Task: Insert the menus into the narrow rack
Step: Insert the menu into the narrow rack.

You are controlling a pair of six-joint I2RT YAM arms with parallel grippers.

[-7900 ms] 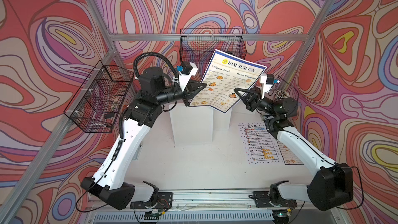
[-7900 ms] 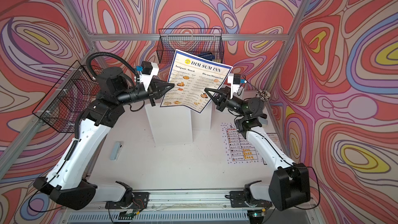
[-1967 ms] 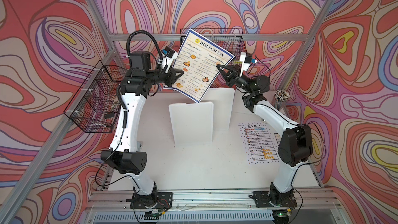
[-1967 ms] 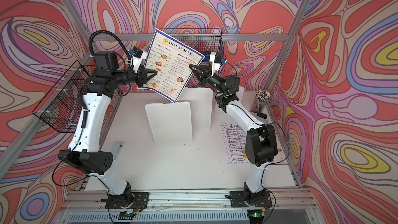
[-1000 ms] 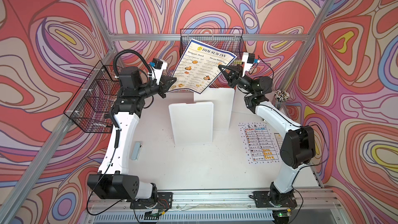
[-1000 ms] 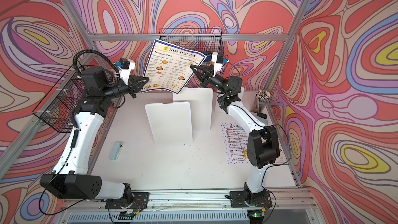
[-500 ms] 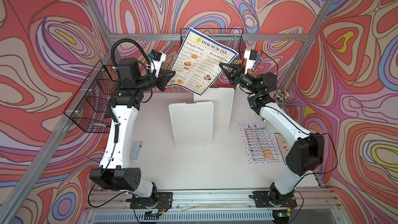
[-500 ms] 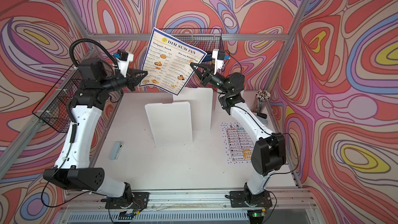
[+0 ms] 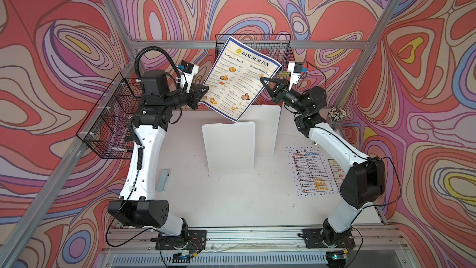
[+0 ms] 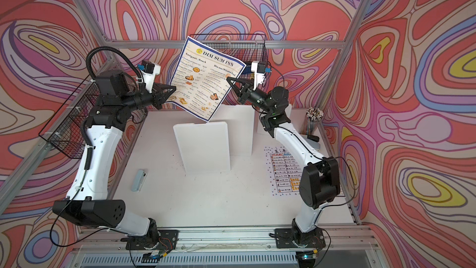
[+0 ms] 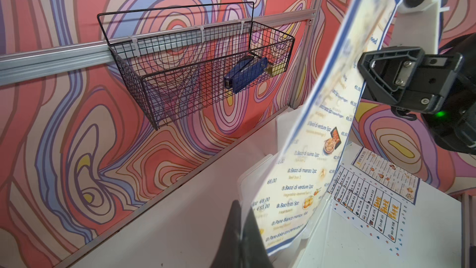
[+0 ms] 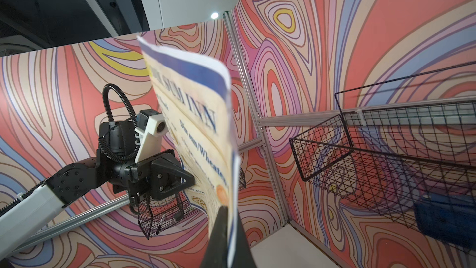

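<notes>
Two-sided pinch: clamped left tool (image 9: 204, 90), right tool (image 9: 262, 81) on opposite edges of dark-blue-bordered paper "DIM SUM INN" menu (image 9: 239, 78); held spread, tilted, corner just above white upright rack panels (image 9: 228, 148), likely for slotting.

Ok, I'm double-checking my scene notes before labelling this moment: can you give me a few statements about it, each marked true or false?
1. The left tool and the right tool each pinch an edge of the large DIM SUM INN menu. True.
2. That menu already sits inside the wire basket on the back wall. False: it is held in the air, apart from the basket.
3. The white menu lies flat on the table by the right arm. True.
4. The back-wall basket holds nothing. False: a blue object lies in it.
</notes>
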